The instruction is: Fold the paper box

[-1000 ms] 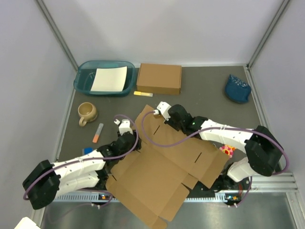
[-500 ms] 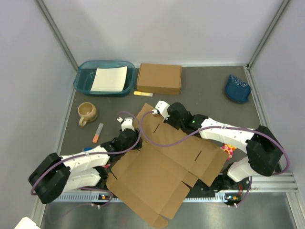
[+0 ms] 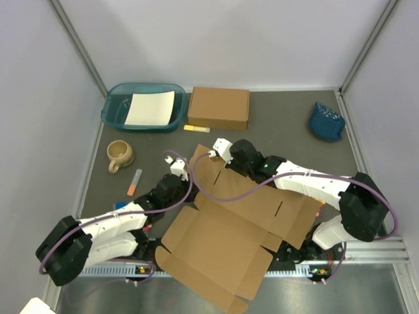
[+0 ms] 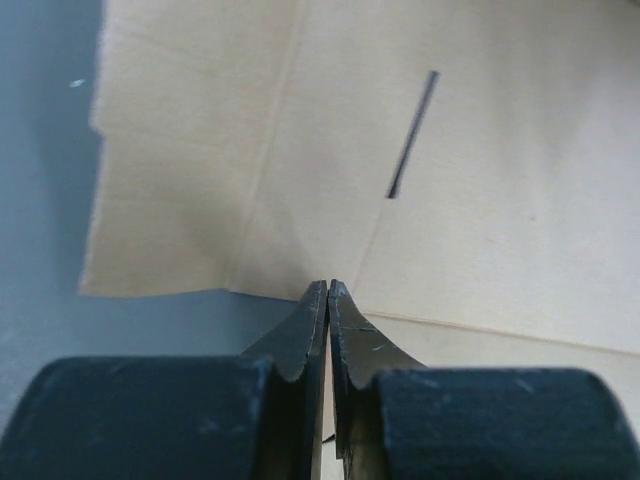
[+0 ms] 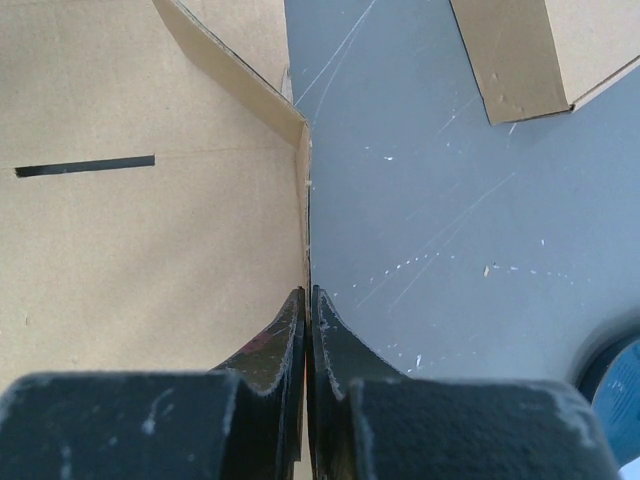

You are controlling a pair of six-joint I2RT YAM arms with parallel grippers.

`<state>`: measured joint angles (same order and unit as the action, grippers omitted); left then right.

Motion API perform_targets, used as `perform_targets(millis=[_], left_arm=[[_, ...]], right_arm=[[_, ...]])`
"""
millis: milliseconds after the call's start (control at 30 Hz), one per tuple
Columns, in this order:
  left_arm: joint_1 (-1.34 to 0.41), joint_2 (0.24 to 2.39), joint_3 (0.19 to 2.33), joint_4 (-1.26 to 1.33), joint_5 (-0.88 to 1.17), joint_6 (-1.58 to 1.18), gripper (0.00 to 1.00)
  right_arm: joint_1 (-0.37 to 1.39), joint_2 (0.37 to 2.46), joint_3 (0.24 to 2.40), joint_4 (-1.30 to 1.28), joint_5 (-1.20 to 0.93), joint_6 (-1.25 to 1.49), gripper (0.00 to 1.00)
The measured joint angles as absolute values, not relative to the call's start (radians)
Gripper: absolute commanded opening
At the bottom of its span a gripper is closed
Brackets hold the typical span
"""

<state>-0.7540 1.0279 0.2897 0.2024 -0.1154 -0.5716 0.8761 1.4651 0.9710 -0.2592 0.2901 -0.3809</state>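
The paper box [image 3: 229, 222] is a brown die-cut sheet lying mostly flat at mid-table, with flaps reaching the near edge. My left gripper [image 3: 188, 185] is at its left edge. In the left wrist view the left gripper [image 4: 327, 290] is shut, nothing between its fingers. My right gripper [image 3: 211, 157] is at the sheet's far-left flap. In the right wrist view that gripper [image 5: 307, 292] is shut on the raised edge of the paper box [image 5: 150, 230].
At the back stand a teal tray [image 3: 118, 111] holding a white sheet [image 3: 150, 108] and a closed brown box [image 3: 219, 108], with a yellow marker [image 3: 196, 129] in front. A mug [image 3: 120, 155] and an orange marker [image 3: 134, 182] lie left. A blue bundle [image 3: 326, 121] sits back right.
My left gripper has closed by the sheet's left edge. The sheet has shifted to the right, and its near flaps have moved with it. The right gripper stays shut.
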Motion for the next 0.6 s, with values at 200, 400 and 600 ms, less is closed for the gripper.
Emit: perform_targets(millis=[200, 400, 600], left_arm=[[-0.755, 1.031, 0.287, 0.276, 0.027, -0.549, 0.02], [-0.791, 1.102, 0.283, 0.363, 0.132, -0.547, 0.01], [-0.886, 1.237, 0.287, 0.432, 0.138, -0.546, 0.04]], right_arm=[[0.876, 1.465, 0.971, -0.262, 0.295, -0.383, 0.00], [0.876, 1.465, 0.971, -0.263, 0.295, -0.381, 0.00], [0.876, 1.463, 0.971, -0.265, 0.292, -0.371, 0.00]])
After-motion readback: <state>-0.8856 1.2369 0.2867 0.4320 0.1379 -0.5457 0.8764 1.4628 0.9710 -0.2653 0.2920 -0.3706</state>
